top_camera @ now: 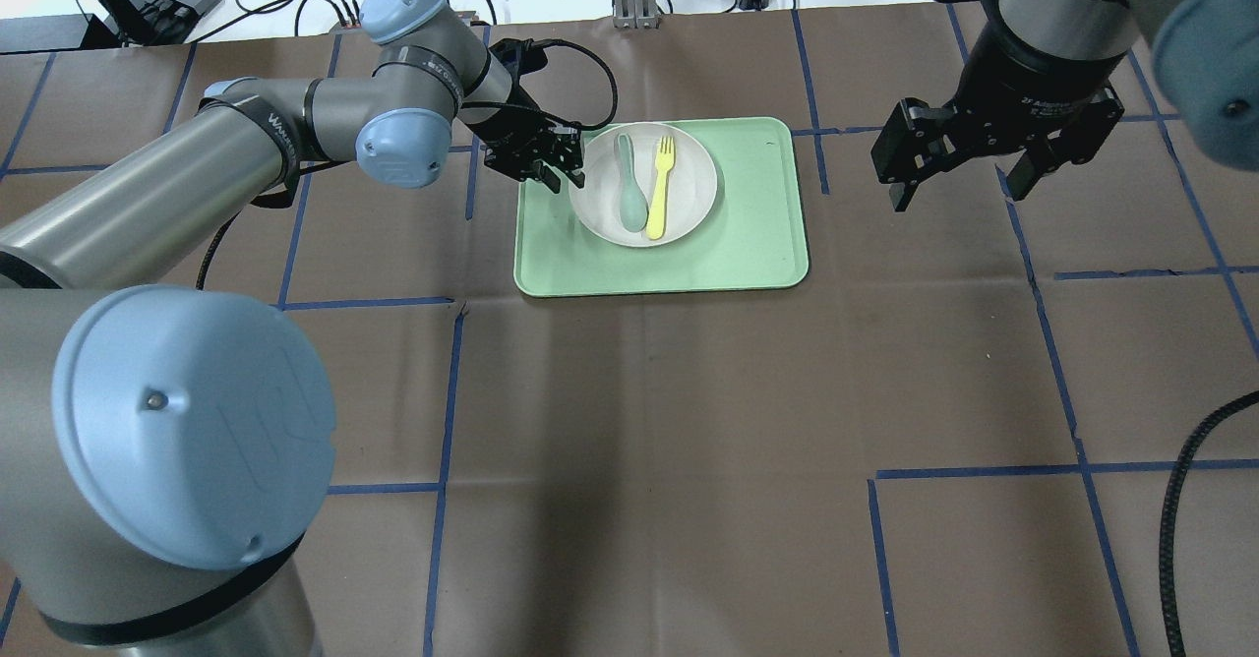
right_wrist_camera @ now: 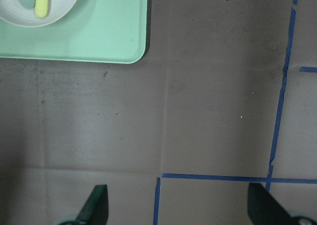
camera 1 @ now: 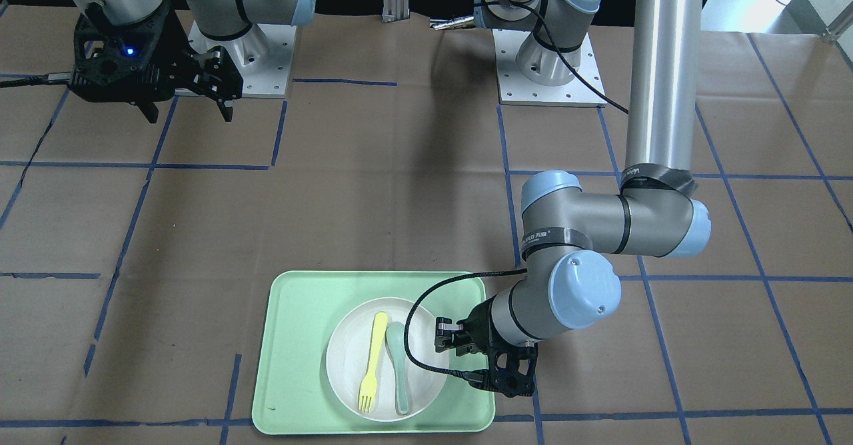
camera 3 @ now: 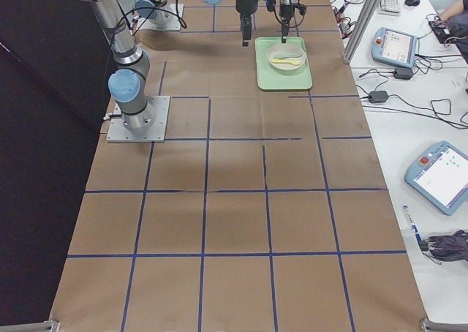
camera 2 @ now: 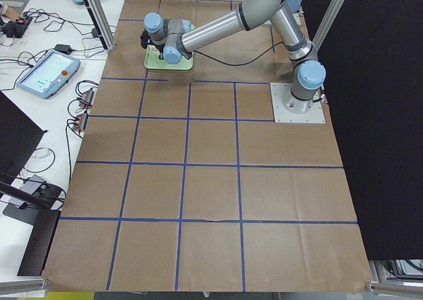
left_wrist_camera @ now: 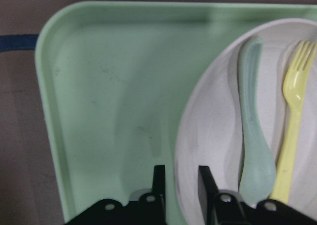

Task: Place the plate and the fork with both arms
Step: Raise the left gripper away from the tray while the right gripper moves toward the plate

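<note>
The plate [top_camera: 692, 203] – fork [top_camera: 661, 185] laid in it – is seated on the tray [top_camera: 757, 239], its rim straddled by the narrowly parted left gripper [left_wrist_camera: 181, 173] (grip cannot be told). The right gripper [top_camera: 956, 188] is held wide open, empty, over the tabletop [top_camera: 689, 441].

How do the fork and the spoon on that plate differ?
The fork is pale yellow with tines; the spoon is grey-green with a rounded bowl. The fork's tines point away from the robot, the spoon's bowl toward it. Both lie side by side on the plate.
</note>
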Robot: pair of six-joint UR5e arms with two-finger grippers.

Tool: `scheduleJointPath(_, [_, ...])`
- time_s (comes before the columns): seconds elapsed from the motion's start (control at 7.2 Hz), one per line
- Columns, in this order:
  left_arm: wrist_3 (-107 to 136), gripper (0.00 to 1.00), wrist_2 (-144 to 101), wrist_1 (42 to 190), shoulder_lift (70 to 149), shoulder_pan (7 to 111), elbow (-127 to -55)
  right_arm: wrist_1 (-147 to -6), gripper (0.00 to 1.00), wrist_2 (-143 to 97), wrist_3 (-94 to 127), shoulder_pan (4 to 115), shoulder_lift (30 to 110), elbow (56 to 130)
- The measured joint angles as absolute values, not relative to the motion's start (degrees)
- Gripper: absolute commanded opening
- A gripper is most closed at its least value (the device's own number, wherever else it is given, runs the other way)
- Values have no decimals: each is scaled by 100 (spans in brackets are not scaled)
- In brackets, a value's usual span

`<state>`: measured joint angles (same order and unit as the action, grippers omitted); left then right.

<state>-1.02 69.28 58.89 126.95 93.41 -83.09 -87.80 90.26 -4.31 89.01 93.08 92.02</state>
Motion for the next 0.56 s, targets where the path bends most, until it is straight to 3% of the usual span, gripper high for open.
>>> scheduleJointPath(0.56, [-317,100,8049,7573,10679,9127,-9098,-8777,100,9022,-413,8903,9301,9202])
